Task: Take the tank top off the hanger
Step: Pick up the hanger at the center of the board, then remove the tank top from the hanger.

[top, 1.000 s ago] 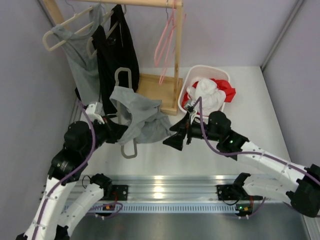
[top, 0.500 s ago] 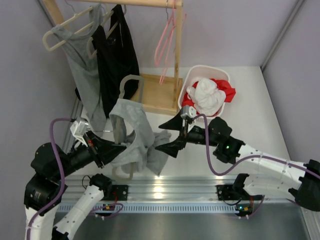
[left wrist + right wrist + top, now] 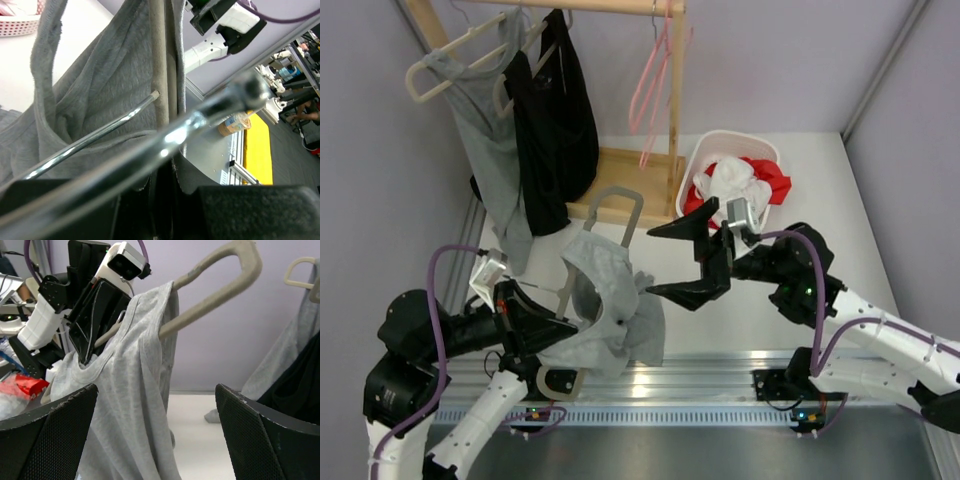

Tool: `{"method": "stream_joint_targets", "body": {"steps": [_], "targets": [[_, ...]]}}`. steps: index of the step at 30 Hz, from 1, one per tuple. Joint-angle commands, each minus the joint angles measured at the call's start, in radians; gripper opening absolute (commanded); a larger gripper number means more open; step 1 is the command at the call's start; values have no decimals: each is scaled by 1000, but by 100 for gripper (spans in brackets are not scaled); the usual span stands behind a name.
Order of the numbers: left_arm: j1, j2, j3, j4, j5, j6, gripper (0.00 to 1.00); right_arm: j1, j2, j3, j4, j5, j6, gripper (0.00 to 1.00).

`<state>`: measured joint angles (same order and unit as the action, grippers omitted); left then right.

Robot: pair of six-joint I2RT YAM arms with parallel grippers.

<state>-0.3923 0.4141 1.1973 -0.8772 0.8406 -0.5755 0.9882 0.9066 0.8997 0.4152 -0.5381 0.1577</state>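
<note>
Tank top (image 3: 608,305) and hanger (image 3: 618,190) shifted toward the near edge.

At the desk's (image 3: 840,200) far-left corner a wooden rack (image 3: 620,185) carries a grey garment (image 3: 485,130), a black garment (image 3: 555,120) and pink hangers (image 3: 650,90) — beside it, a white basket (image 3: 718,138) of red and white clothes (image 3: 725,185).

**Pulled back, lifted, swung round**

Drew the left hand (image 3: 558,330) back toward the near left corner, away from the rack (image 3: 620,185). Carried the hanger (image 3: 620,205) along, tipped steeper with its loop raised high. Dragged the tank top (image 3: 610,315) nearer too, bunched lower on the frame, apparently off the table (image 3: 820,200) now. Raised the right hand (image 3: 655,262).
</note>
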Motion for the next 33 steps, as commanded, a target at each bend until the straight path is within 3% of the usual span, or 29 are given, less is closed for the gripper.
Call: {"method": "stream_joint_targets", "body": {"steps": [1, 4, 11, 12, 13, 17, 20, 25, 33], "targets": [[3, -14, -8, 34, 57, -20, 0, 13, 70, 102, -44, -106, 2, 99], [3, -11, -8, 34, 60, -21, 0, 13, 167, 155, -76, -132, 17, 99], [3, -11, -51, 34, 43, -7, 0, 15, 294, 257, 26, -201, 192, 98], [3, -14, -56, 34, 31, 0, 0, 15, 308, 269, 31, -201, 250, 95], [1, -15, -62, 35, 20, 6, 0, 15, 333, 286, 46, -186, 284, 84], [3, -26, -97, 34, -27, 23, 0, 15, 382, 283, 184, -233, 496, 71], [3, -21, -104, 12, -83, 48, 0, 15, 377, 258, 261, -284, 559, 79], [3, -20, -45, 9, -143, 71, 0, 20, 275, 271, -68, -189, 324, 93], [4, 0, -15, 7, -143, 78, 0, 17, 218, 205, -82, -296, 304, 96]]}}
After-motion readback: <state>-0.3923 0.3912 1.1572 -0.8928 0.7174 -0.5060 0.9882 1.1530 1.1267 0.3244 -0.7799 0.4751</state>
